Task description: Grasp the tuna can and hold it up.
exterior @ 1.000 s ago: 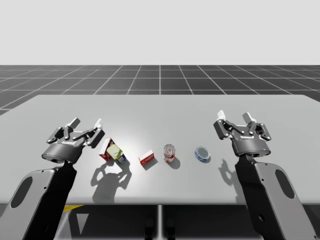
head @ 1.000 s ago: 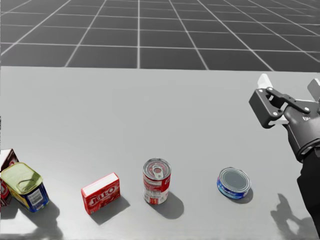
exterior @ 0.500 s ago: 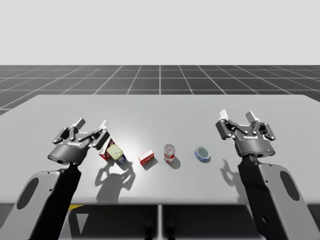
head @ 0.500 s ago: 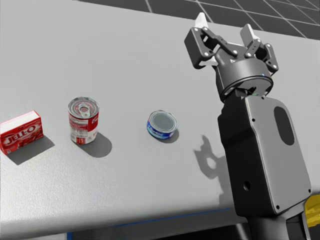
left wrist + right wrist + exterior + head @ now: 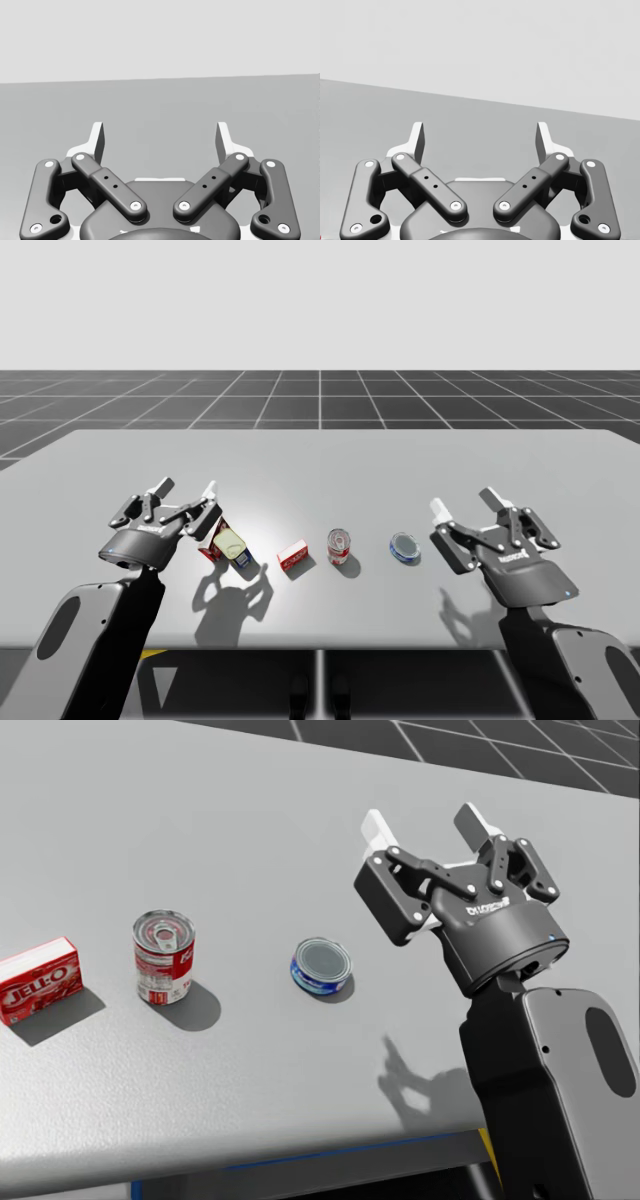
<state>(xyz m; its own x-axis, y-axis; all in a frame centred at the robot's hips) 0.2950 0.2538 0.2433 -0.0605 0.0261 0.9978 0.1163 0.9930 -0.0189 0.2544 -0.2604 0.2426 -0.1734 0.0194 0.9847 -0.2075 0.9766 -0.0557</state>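
The grey bench is the biggest thing here. It is wide and flat, and all the small things sit in a row near its front edge.

My two arms come up from the front. My right arm is at the right side and my left arm is at the left side.

My right gripper is wide open. Its two fingers stand far apart and there is nothing between them. It is near the tuna can, just to the right of it, but not touching it. In the right wrist view I see just grey bench between the fingers.

My left gripper is wide open too, with nothing in it. It is close to the left end of the row.

At that left end is a red carton. A blue tin with a pale top is right against it.

Next in the row is a small red box, lying on its own.

Then comes a red can. It stands up straight with its shiny top up.

Last is the tuna can. It is low, round and blue, and lies flat on the bench with its grey lid up. It is between the red can and my right gripper, apart from both.
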